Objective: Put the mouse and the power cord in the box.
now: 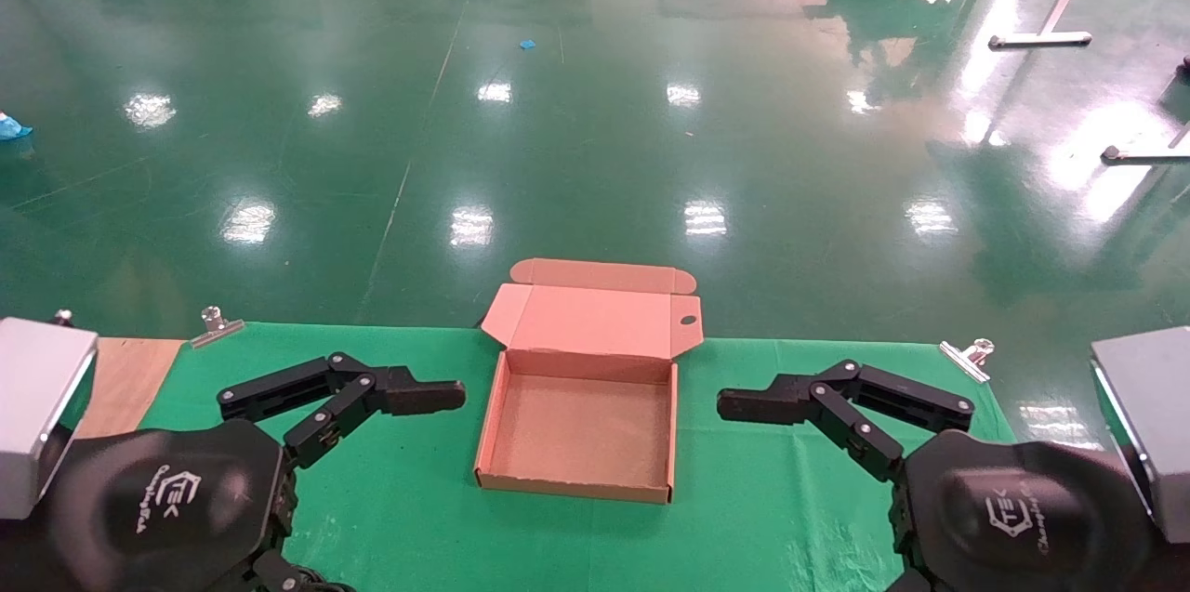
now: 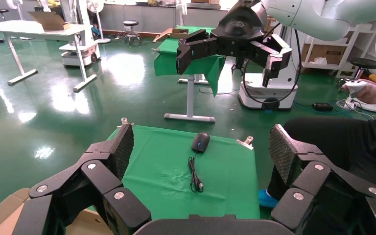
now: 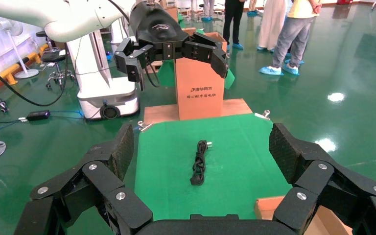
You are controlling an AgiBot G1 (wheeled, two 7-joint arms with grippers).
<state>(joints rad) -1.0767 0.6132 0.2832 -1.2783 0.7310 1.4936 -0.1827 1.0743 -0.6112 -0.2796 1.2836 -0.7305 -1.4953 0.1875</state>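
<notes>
A green cloth [image 1: 409, 518] covers the bench, held by silvery metal clips [image 1: 967, 358]. Beyond lies the glossy green floor [image 1: 595, 109].

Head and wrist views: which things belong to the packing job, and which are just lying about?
Job:
- box, open, nothing in it
- mouse
- power cord
- left claw and right claw, both open

Lying about:
- tall carton
- table clips
</notes>
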